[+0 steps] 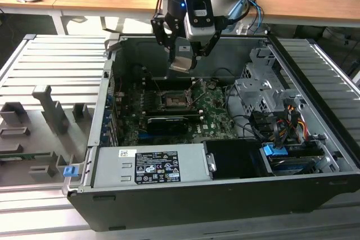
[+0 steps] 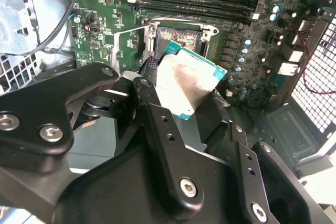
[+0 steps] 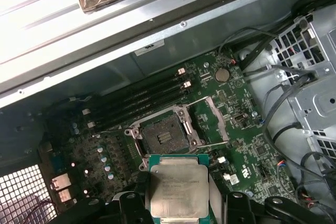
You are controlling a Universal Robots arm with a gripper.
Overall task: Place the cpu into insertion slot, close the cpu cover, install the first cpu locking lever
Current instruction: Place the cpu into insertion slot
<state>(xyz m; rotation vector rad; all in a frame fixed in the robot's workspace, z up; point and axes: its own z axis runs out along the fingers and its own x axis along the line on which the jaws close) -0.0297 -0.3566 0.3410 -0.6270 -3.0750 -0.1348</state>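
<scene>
End effector [image 1: 183,59] is pinching the cpu [image 3: 178,188] by its edges, hanging over the open computer case [image 1: 197,206]. In the second wrist view the chip is sitting tilted in the grip. Beyond it, the insertion slot [image 3: 165,136] is lying open and bare, with the chip well apart from it.

Risks, as I judge them:
- A tilted or off-square landing bending the socket contacts.
- A weak pinch dropping the chip onto the motherboard [image 3: 247,153].
- The locking lever [image 3: 216,119] beside the socket snagging the end effector.
</scene>
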